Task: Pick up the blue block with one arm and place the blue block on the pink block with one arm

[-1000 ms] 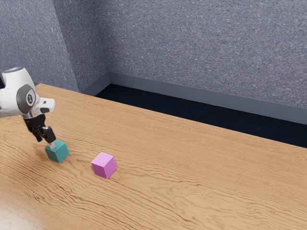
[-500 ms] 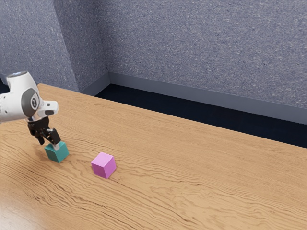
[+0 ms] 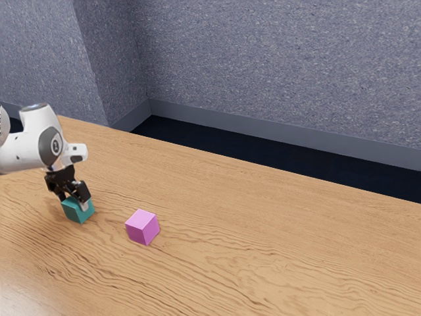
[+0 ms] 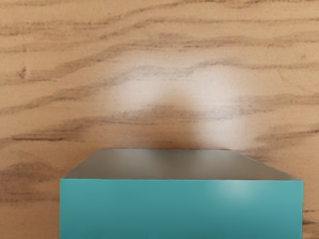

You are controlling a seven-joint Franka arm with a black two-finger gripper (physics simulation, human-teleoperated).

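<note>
Side cam plus wrist cam
Exterior view sits raised beside the arm (image 3: 33,141), looking down across the table (image 3: 263,250) toward the walls (image 3: 263,66). Wrist view stares down from super close; both catch the blue block (image 3: 77,211) and surrounding wood.

2 blocks sit on the desk (image 3: 263,250), near each other but apart. The gripper (image 3: 77,199) is down at the left block (image 3: 79,212), which lies toward the exterior view's left of the other block (image 3: 142,226).

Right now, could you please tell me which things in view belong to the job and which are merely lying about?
Job: blue block, which looks teal; pink block; claw, down at the blue block.
Merely there: wooden table; grey wall.
</note>
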